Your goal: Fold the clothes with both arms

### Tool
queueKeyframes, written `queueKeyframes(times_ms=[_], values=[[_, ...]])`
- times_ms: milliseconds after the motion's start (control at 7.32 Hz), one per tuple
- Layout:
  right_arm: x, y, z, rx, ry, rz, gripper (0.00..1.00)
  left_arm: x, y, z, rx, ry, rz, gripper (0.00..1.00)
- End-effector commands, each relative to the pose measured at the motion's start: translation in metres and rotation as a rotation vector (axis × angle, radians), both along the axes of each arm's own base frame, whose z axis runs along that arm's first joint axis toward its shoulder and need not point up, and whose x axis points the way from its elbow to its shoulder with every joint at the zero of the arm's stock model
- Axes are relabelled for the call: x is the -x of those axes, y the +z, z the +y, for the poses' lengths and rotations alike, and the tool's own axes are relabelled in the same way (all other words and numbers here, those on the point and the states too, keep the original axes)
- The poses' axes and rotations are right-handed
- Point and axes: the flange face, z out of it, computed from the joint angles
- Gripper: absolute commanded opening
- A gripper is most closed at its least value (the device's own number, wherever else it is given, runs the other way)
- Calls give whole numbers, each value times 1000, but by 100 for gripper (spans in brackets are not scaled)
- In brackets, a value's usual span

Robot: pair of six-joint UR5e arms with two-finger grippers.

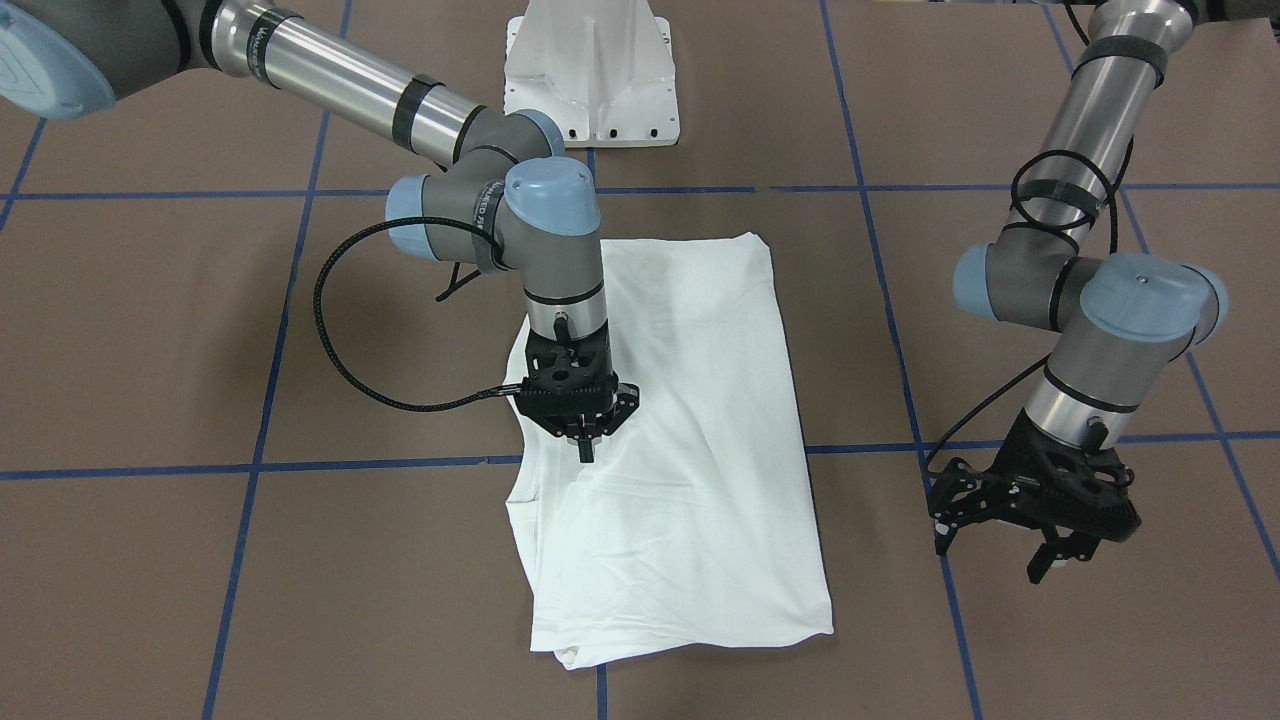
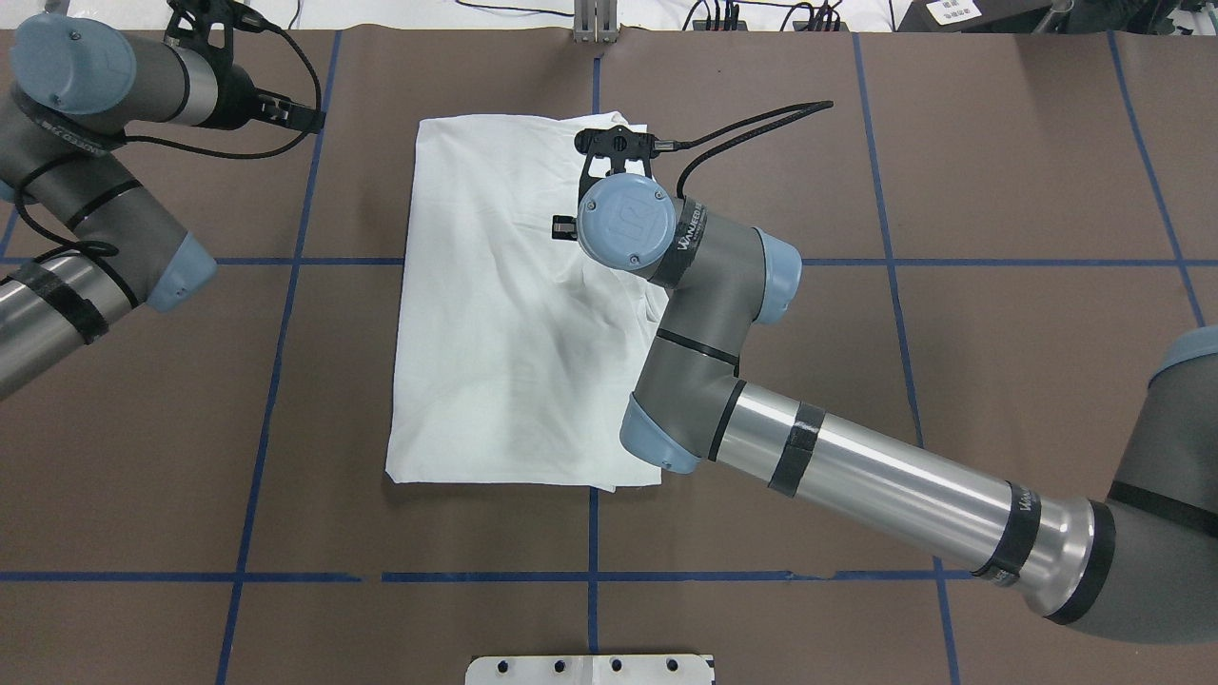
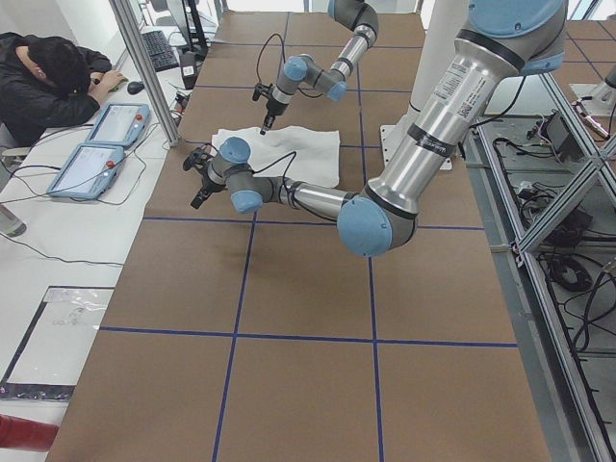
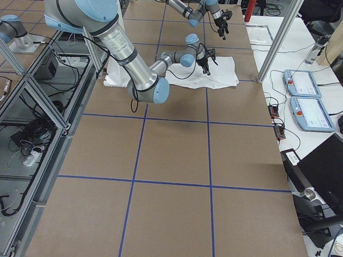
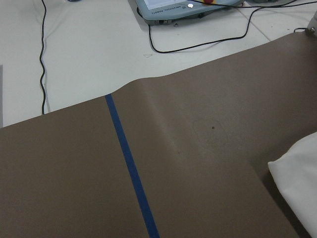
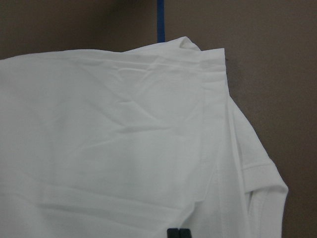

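Right gripper (image 1: 584, 447): its fingers are being held together, with the tip down on the shirt (image 1: 700, 470).
Left gripper (image 1: 995, 555): its fingers are being held apart over the table (image 1: 150, 330), well apart from the shirt.
Shirt: it is being laid out long in the middle of the table.
Doing it well: the edge is probably best pinched firmly and pulled slowly and flat.
Hard to see: it cannot be told how much cloth is being pinched. The collar and print are being hidden.

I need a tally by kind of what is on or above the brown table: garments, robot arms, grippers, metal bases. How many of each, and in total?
White shirt: 1
Robot arms: 2, the right arm and the left arm
Grippers: 2, the right gripper and the left gripper
White pedestal base: 1
Total: 6
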Motion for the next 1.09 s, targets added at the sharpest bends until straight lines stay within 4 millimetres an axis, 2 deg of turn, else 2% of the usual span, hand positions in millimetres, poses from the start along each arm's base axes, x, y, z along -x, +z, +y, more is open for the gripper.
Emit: queueKeyframes(times_ms=[0,137,273,410,820,957], values=[[0,4,1,-5,-11,15,0,0,0,0,0,1,0,100],[-1,10,0,-3,-13,25,0,0,0,0,0,1,0,100],[-4,34,0,-15,-26,61,0,-1,-1,1,-3,2,2,100],[-12,49,3,-33,-43,79,0,-1,-1,1,-3,2,2,100],[-17,54,6,-34,-43,78,0,-1,0,1,-1,2,1,100],[-16,56,6,-34,-41,82,80,-1,0,1,-1,2,1,100]])
